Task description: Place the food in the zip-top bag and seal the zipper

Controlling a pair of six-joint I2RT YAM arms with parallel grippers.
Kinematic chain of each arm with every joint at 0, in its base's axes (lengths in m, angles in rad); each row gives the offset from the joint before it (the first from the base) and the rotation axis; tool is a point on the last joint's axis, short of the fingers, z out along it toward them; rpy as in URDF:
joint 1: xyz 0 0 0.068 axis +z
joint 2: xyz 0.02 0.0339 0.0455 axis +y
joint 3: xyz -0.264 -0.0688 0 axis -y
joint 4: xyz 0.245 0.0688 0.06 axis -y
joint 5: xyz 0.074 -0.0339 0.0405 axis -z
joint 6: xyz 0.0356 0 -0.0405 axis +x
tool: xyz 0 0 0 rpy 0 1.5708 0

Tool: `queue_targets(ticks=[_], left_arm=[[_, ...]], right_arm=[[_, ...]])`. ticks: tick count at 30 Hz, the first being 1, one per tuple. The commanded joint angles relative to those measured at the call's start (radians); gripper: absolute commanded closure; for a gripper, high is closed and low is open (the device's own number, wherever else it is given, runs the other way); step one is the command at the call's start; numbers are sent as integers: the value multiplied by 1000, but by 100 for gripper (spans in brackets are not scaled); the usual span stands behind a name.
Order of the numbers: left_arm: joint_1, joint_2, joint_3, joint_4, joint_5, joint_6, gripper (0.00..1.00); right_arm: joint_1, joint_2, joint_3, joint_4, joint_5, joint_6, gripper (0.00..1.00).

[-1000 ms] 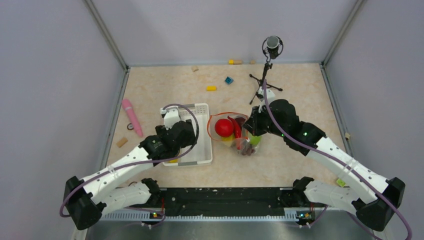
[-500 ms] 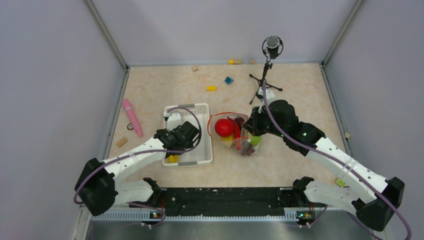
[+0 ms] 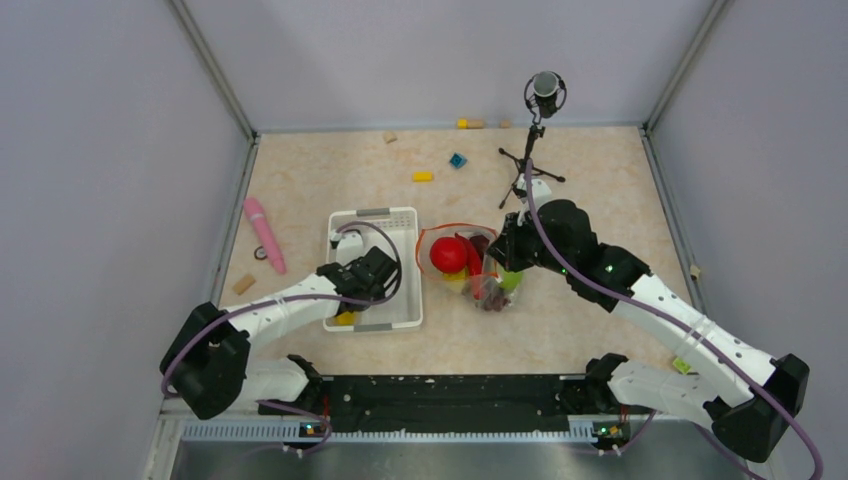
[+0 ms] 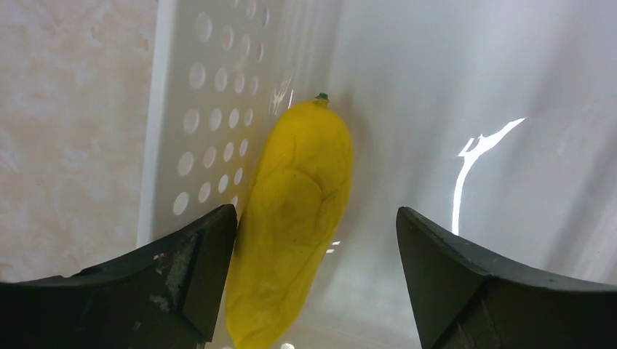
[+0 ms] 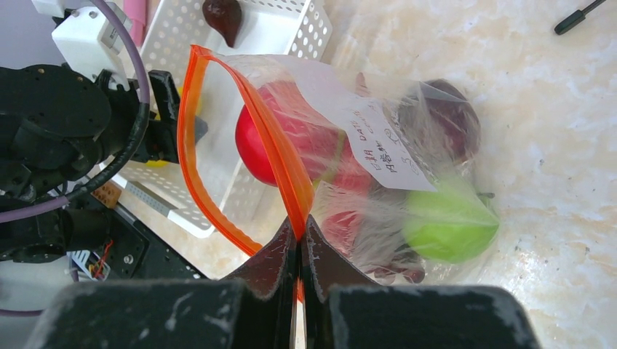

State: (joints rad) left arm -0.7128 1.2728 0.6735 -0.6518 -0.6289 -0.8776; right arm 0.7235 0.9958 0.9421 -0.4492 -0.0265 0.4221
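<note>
- left gripper [image 4: 314, 240]: jaws wide open, holding nothing; yellow fruit [image 4: 302, 196] lies between them, close against the left jaw, in the basket [image 4: 211, 109]
- fruit is probably light, hard, slick plastic; pinch across its thick middle
- right gripper [image 5: 300, 233]: jaws closed on the zipper [image 5: 276, 149]; bag [image 5: 378, 145] just beyond the tips, its film thin and floppy

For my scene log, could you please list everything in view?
basket: 1, white, table centre-left
zip-top bag: 1, clear, right of basket
zipper: 1, orange-red, along bag mouth
red apple: 1, red, in bag
green fruit: 1, green, in bag
yellow fruit: 1, yellow, in basket
maroon fruit: 1, maroon, in basket
pink stick: 1, pink, left of basket
yellow block: 1, yellow, far side
microphone stand: 1, black, far side
left gripper: 1, black, open over yellow fruit
right gripper: 1, black, shut on zipper
</note>
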Motion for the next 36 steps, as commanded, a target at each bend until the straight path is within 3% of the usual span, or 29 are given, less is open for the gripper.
queue_targets(ticks=[1,13,25,31,36], left_arm=[[12,16,-12,72,31,17,16],[13,-1,-39,212,192,73,35],[13,-81,-12,169,219,79,80],[13,-222,22,129,169,86,95],[13,-417,8,275,266,196,100]], right_arm=[[-9,-7,-2,42,20,-2,100],[-8,-7,-3,41,23,-2,100],[-8,-9,-2,42,24,-3,100],[-9,-9,0,42,18,1,100],[-9,-6,4,42,11,14,100]])
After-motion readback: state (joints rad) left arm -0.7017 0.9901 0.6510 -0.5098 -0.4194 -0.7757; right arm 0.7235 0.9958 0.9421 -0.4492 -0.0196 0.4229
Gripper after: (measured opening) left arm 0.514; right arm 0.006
